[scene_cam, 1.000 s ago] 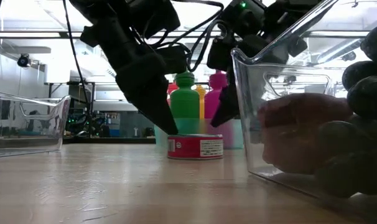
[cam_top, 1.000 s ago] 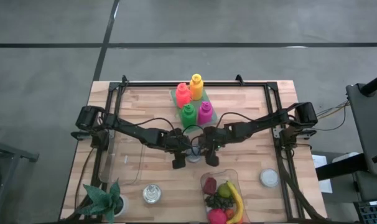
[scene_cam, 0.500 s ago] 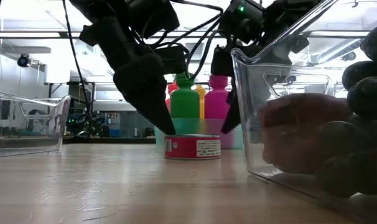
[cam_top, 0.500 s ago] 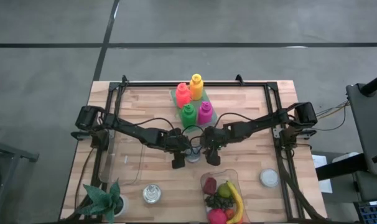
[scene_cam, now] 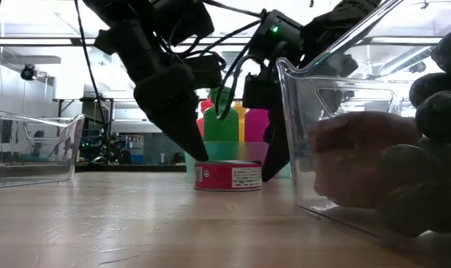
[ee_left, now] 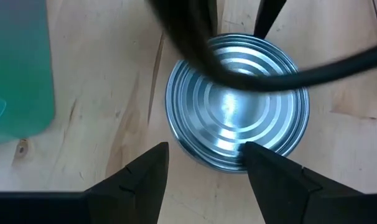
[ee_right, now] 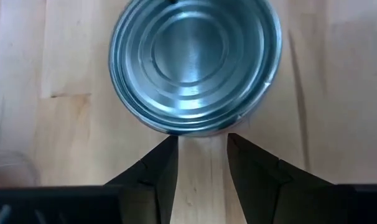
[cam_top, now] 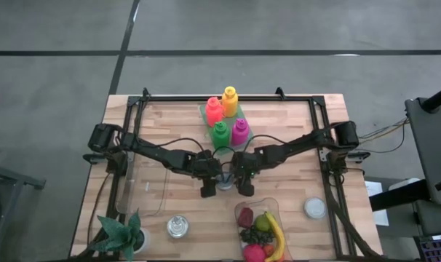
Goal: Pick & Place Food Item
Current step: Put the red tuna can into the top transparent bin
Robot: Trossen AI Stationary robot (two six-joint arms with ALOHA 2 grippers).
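We see a can [ee_right: 195,65] w/ shiny ribbed metal lid, concentric rings; its side has a glossy red paper label [scene_cam: 227,177]. Tabletop [cam_top: 293,120] is pale wood planks, matt, grain visible. Bin [scene_cam: 337,134] is clear glossy plastic. Bottles [cam_top: 225,116] look like smooth bright plastic. Gripper fingers [ee_left: 145,180] are matt black, prob. plastic.

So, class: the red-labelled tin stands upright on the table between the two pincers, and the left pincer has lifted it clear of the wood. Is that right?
Not quite. The low view shows the tin resting flat on the table, not lifted. It does stand upright between the left pincer and right pincer.
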